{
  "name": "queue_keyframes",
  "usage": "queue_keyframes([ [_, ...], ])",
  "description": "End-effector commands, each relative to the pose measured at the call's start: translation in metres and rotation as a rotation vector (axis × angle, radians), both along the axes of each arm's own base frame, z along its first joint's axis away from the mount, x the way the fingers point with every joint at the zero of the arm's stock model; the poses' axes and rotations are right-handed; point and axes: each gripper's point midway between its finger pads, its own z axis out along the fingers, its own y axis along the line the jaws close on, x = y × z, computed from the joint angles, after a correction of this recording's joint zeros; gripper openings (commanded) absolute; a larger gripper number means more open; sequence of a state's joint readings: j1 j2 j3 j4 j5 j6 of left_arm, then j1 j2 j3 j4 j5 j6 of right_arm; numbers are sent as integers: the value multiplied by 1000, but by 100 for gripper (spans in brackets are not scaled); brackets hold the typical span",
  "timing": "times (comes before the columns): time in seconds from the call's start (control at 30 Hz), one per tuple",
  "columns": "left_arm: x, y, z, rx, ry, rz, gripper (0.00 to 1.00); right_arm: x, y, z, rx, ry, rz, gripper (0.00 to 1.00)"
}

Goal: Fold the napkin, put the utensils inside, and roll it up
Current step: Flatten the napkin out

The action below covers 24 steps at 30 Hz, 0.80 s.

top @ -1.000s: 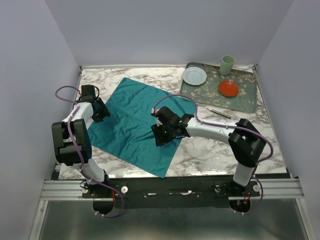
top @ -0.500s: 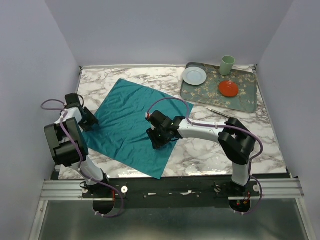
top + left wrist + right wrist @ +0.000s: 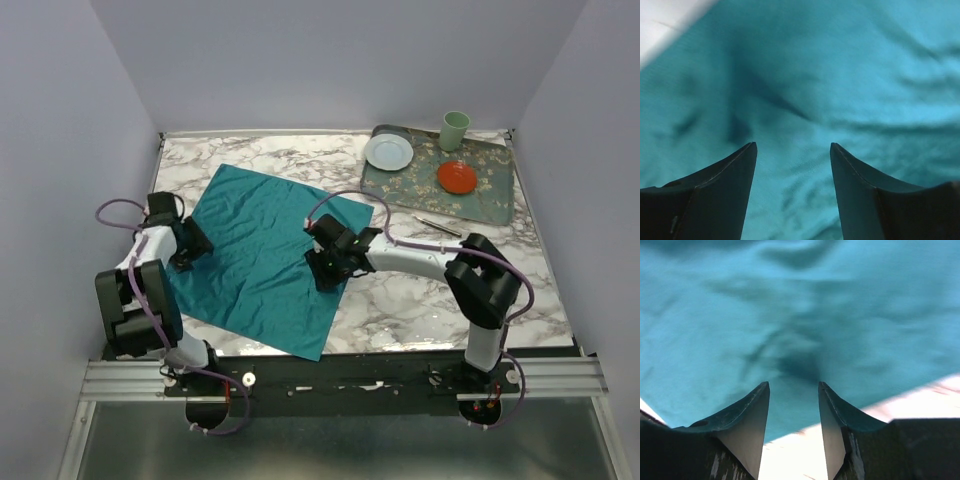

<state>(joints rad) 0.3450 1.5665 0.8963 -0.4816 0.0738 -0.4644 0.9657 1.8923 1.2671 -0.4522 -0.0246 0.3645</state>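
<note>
Both left jaws and right jaws stand spread, pinching nothing, at the 9 and 3 o'clock edges of the napkin [image 3: 255, 255], which lies flat and unfolded on the desk [image 3: 420, 300], with the utensils [image 3: 438, 226] farther toward 3 o'clock, so I judge that folding, filling and rolling are all left to do.

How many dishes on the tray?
3: a white plate at the far left corner of the tray, a red dish near its middle, and a green cup at its far edge. None looks hidden.
</note>
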Motion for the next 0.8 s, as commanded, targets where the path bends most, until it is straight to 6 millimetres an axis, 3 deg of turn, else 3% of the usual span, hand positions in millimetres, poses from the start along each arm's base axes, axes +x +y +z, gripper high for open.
queue_keyframes([
  [0.0,14,-69,49,43,-135,-186,71,50,-47,18,50,-13,-151,53],
  [0.07,19,-96,69,20,-200,-247,71,72,-58,27,81,-17,-202,55],
  [0.1,17,-124,73,11,-215,-327,71,84,-61,34,109,-22,-227,55],
  [0.13,17,-136,83,5,-257,-363,71,103,-74,38,122,-25,-289,56],
  [0.2,11,-162,86,-18,-269,-434,71,124,-85,34,127,-12,-352,55],
  [0.23,6,-181,85,-36,-267,-492,70,145,-94,44,146,-33,-394,54],
  [0.3,-2,-200,83,-71,-253,-550,70,162,-102,38,140,-20,-432,50],
  [0.33,-9,-214,83,-81,-247,-599,70,181,-107,49,160,-39,-454,47],
  [0.43,-18,-233,87,-83,-260,-670,70,199,-109,39,161,-9,-477,29],
  [0.47,-24,-243,87,-88,-263,-710,70,209,-103,48,191,-17,-470,21],
  [0.5,-27,-247,88,-90,-263,-728,70,207,-102,32,168,30,-477,18],
  [0.57,-37,-258,91,-111,-268,-772,70,206,-96,29,182,73,-483,13],
  [0.77,-61,-277,99,-119,-306,-904,77,200,-98,8,164,125,-522,12],
])
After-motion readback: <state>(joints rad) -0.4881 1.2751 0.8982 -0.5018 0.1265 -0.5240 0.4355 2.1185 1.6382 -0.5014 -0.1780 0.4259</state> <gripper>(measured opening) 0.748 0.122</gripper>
